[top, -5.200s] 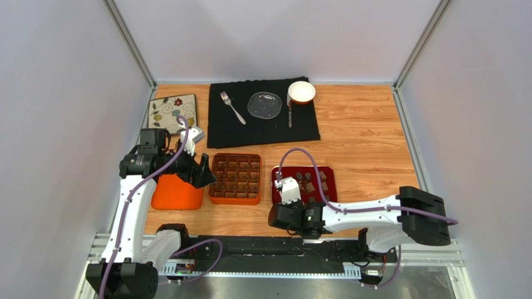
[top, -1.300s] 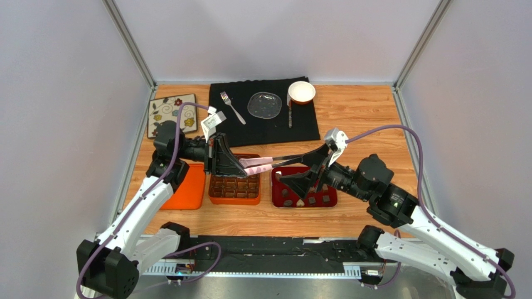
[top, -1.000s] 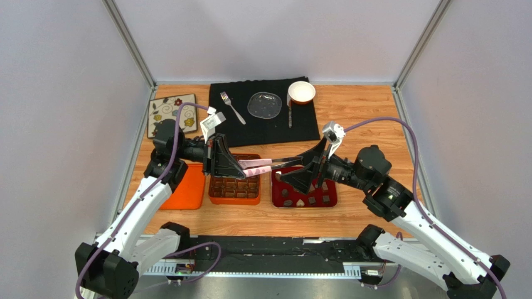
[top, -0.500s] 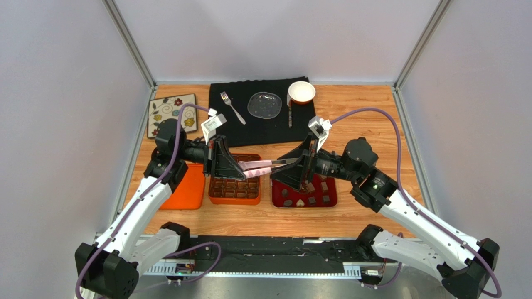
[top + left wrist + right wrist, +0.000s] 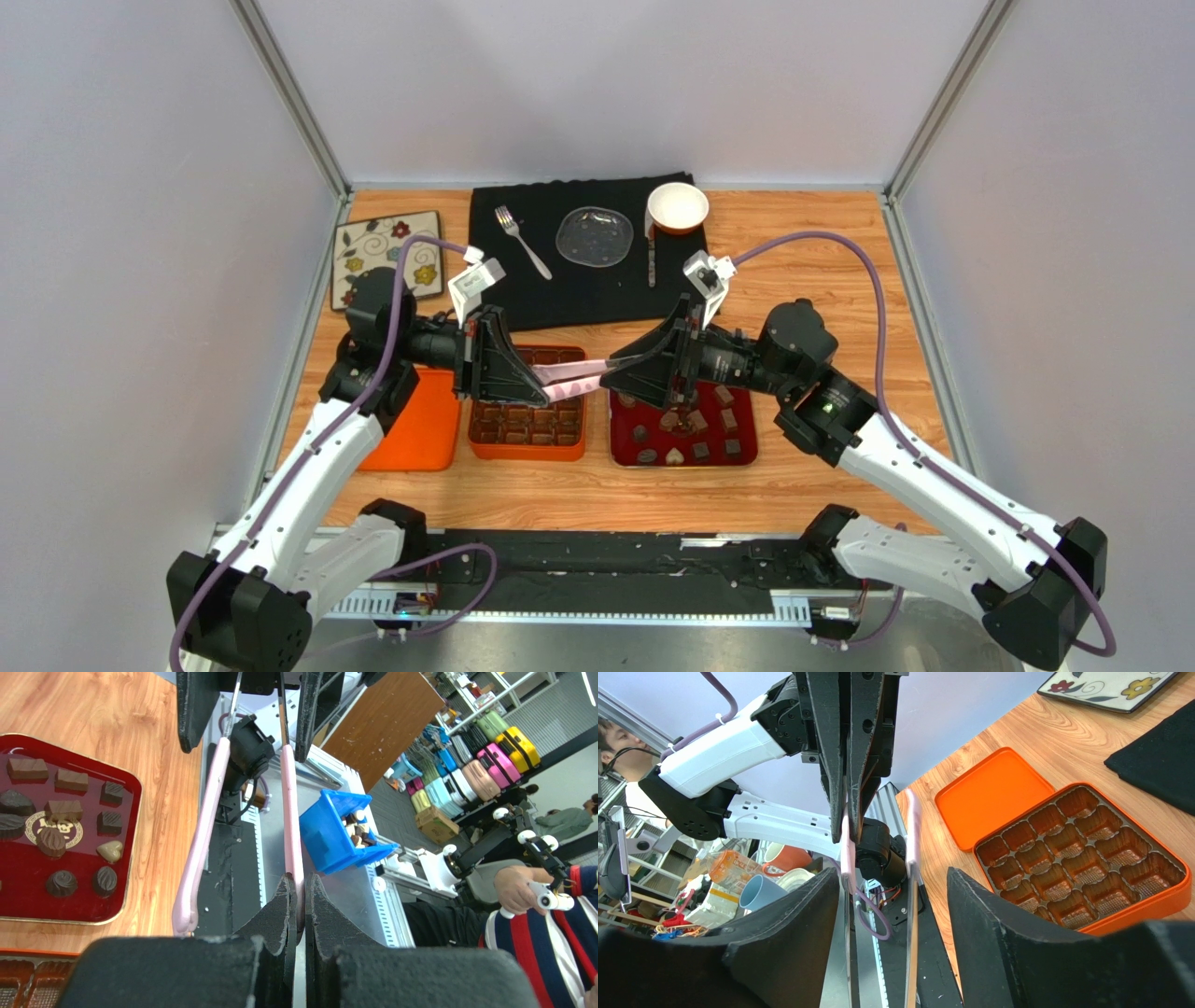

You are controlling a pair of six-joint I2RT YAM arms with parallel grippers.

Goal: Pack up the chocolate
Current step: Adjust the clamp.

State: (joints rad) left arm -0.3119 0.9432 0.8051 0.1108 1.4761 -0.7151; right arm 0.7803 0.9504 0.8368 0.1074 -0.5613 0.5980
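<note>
Left gripper (image 5: 298, 890), pressed together, pinches one leg of the pink tongs (image 5: 202, 836); right gripper (image 5: 892, 889), spread, straddles both legs. Chocolate (image 5: 52, 840) lies in a red tray (image 5: 17, 889), mid-frame on the wooden table (image 5: 828, 280), grey walls (image 5: 631, 84) around.

Pink tongs (image 5: 572, 375) stretch over the orange box (image 5: 529, 451) and red tray (image 5: 622, 420), blocking straight descent there.

From above, the right arm's black fingers (image 5: 648, 361) covered the rear left of the dark red tray (image 5: 753, 420) and some small brown chocolates (image 5: 675, 455). The left wrist view cut off that tray's left edge and most of the orange compartmented box (image 5: 28, 983). The right wrist view cut off the ends of the pink-handled metal tongs (image 5: 911, 833).
</note>
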